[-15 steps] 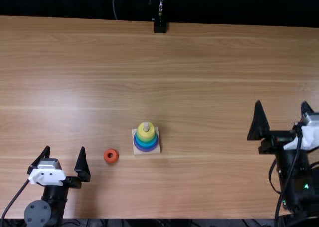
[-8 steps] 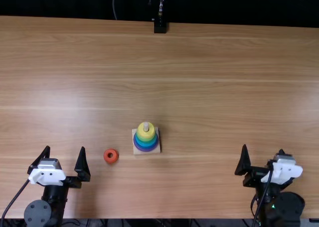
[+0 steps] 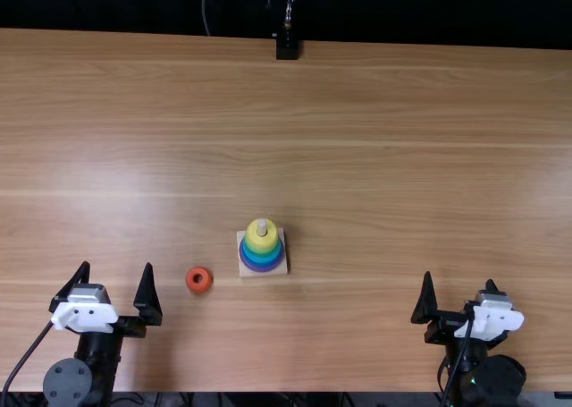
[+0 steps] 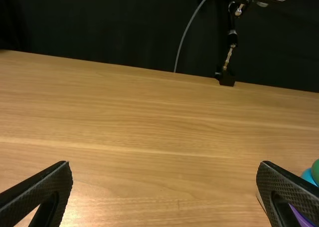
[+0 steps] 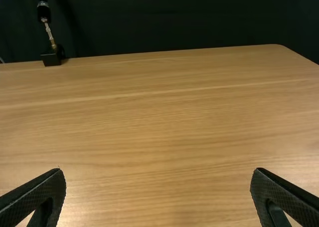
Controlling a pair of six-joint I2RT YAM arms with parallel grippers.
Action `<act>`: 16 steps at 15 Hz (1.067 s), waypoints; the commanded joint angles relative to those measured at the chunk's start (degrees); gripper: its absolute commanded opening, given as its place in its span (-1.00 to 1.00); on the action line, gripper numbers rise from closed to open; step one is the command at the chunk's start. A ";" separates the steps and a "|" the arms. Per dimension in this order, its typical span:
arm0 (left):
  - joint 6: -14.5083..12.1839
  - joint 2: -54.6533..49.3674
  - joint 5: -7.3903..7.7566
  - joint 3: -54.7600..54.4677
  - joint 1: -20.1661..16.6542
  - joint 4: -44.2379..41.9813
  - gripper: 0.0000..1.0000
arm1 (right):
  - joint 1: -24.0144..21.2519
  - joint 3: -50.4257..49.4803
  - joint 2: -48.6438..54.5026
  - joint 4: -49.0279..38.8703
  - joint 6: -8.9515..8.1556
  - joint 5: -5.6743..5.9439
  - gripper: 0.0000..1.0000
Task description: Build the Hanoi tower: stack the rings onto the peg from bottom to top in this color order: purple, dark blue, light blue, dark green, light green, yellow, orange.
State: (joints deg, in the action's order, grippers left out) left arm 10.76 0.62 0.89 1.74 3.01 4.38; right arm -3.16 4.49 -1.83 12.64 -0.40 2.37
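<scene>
Your left gripper [image 3: 119, 286] and right gripper [image 3: 460, 298] both stand with fingers spread wide, holding nothing; the orange ring [image 3: 198, 280] lies flat on the table [image 3: 340, 156], between your left gripper and the ring stack [image 3: 261, 245].

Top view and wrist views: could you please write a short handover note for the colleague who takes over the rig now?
Left gripper: fingers open, empty, near left.
Right gripper: fingers open, empty, near right.
Pale peg on square wooden base: between the grippers. Round orange ring: on the table, between base and left gripper.
Done: purple ring lowest, then blue rings and green, yellow ring on top. I cannot separate the two greens.
Remaining: orange ring onto the peg.
</scene>
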 commanded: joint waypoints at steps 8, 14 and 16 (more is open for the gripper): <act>0.10 -0.62 0.59 -1.74 0.33 -0.37 1.00 | -0.36 -3.44 0.68 -3.83 -0.12 0.16 1.00; -0.01 -0.62 0.59 -1.74 0.33 -0.37 1.00 | -0.36 -3.44 0.68 -3.83 -0.12 0.16 1.00; -0.22 -0.62 1.44 -1.74 0.33 -0.27 1.00 | -0.36 -3.44 0.68 -3.83 -0.12 0.16 1.00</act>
State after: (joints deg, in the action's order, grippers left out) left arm 10.74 0.62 1.23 1.74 3.01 4.38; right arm -3.16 2.98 -1.83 8.25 -0.34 2.39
